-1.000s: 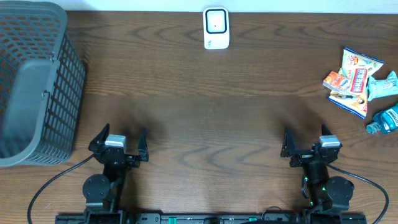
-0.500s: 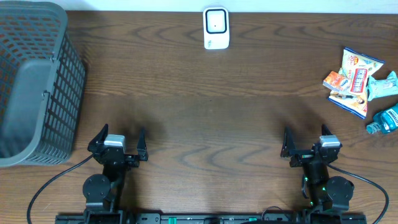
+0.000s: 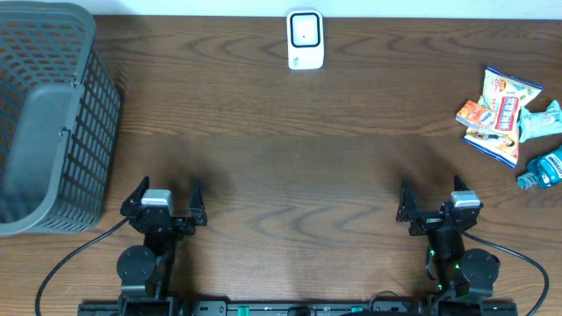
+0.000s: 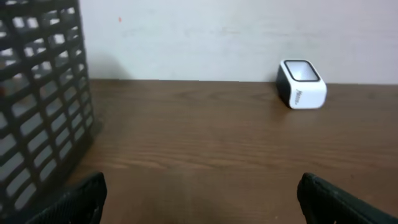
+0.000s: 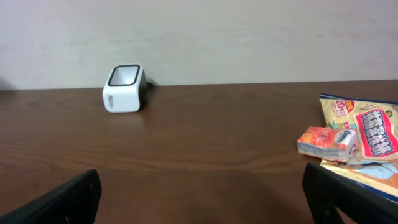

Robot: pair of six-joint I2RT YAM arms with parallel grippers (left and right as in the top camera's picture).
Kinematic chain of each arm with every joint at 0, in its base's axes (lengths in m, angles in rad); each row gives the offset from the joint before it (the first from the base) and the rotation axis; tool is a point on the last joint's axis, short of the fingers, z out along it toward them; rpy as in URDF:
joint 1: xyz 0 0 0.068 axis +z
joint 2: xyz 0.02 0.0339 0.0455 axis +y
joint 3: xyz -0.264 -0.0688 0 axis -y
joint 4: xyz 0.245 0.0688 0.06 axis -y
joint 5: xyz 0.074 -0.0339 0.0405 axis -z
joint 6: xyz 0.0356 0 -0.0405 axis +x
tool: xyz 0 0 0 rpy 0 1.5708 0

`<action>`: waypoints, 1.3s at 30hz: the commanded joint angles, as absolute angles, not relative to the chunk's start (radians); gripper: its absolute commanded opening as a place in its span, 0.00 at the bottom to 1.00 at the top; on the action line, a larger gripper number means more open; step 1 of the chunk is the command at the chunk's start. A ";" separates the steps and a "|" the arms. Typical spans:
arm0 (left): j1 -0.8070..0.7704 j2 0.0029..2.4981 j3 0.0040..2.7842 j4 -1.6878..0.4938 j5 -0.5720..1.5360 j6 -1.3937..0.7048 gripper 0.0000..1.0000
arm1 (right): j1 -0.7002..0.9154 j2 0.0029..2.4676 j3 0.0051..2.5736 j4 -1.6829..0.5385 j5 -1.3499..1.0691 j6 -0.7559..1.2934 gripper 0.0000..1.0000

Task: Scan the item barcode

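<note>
The white barcode scanner [image 3: 306,39] stands at the table's far edge, near the middle; it also shows in the left wrist view [image 4: 301,84] and the right wrist view [image 5: 124,88]. A pile of snack packets [image 3: 498,114] lies at the right edge, with a small orange packet [image 5: 326,142] in front of a bigger bag [image 5: 364,121]. A blue bottle [image 3: 544,167] lies beside them. My left gripper [image 3: 169,193] [image 4: 200,186] and right gripper [image 3: 430,195] [image 5: 200,180] rest near the front edge. Both are open and hold nothing, far from the items.
A large grey mesh basket [image 3: 48,123] stands at the left edge; its wall fills the left of the left wrist view [image 4: 37,112]. A pale wall rises behind the table's far edge.
My left gripper has shifted slightly to the left. The right arm and the objects have not moved.
</note>
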State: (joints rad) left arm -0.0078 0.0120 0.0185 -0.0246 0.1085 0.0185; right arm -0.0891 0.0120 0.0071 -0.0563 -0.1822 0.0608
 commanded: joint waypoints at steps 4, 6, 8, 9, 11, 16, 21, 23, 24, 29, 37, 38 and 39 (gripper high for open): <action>-0.005 0.002 0.004 -0.067 0.075 -0.032 0.98 | -0.084 0.007 0.006 -0.061 -0.170 0.073 0.99; -0.003 0.002 0.004 -0.067 0.073 -0.031 0.98 | -0.084 0.007 0.006 -0.061 -0.170 0.073 0.99; -0.003 0.002 0.004 -0.067 0.074 -0.031 0.98 | -0.084 0.007 0.006 -0.061 -0.170 0.073 0.99; -0.003 0.001 0.004 -0.066 0.074 -0.031 0.98 | -0.084 0.007 0.006 -0.061 -0.170 0.073 0.99; -0.003 0.001 0.004 -0.066 0.074 -0.031 0.98 | -0.084 0.007 0.006 -0.061 -0.170 0.073 0.99; -0.003 0.001 0.004 -0.066 0.074 -0.031 0.98 | -0.084 0.007 0.006 -0.061 -0.170 0.073 0.99; -0.003 0.001 0.004 -0.066 0.074 -0.031 0.98 | -0.084 0.007 0.006 -0.061 -0.170 0.073 0.99; -0.003 0.001 0.004 -0.066 0.074 -0.031 0.98 | -0.084 0.007 0.006 -0.061 -0.170 0.073 0.99; -0.002 0.001 0.004 -0.066 0.074 -0.031 0.98 | -0.084 0.007 0.006 -0.061 -0.170 0.073 0.99; 0.035 0.002 0.004 -0.066 0.074 -0.031 0.98 | -0.084 0.007 0.006 -0.061 -0.170 0.073 0.99; 0.043 0.004 0.004 -0.066 0.074 -0.031 0.98 | -0.084 0.007 0.006 -0.061 -0.170 0.073 0.99; 0.043 0.004 0.004 -0.066 0.074 -0.031 0.98 | -0.084 0.007 0.006 -0.061 -0.170 0.073 0.99; 0.043 0.004 0.004 -0.066 0.074 -0.031 0.98 | -0.084 0.007 0.006 -0.061 -0.170 0.073 0.99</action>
State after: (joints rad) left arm 0.0387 0.0120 0.0193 -0.0292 0.0719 -0.0265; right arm -0.0891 0.0120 0.0071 -0.0563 -0.1822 0.0608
